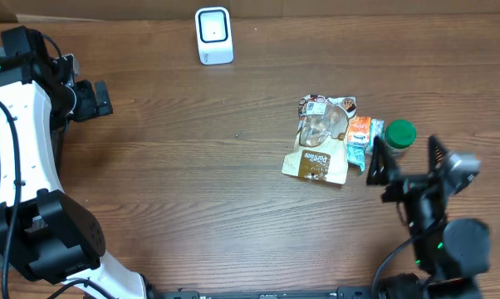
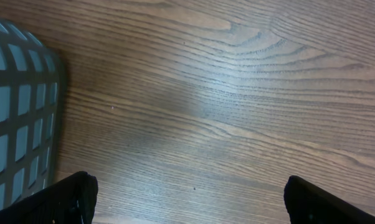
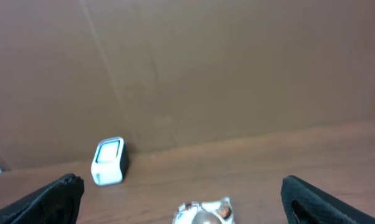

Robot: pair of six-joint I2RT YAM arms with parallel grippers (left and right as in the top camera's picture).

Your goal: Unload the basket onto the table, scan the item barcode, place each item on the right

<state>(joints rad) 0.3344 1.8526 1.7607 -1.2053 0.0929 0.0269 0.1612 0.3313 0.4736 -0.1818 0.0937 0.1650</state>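
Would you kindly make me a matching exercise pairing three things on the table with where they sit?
Things:
1 white scanner
2 brown pouch
3 green-capped bottle

Places:
A just right of the orange packet
B alone near the far edge of the table
C just left of the orange packet

Pairs: 1-B, 2-C, 3-A.

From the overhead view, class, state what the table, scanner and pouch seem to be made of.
Table: wood or wood-look laminate, matte; brown grain lines run across it.
Scanner: white moulded plastic, smooth, with rounded corners.
Pouch: probably thin plastic film; brown printed base, clear crinkled window catching light.
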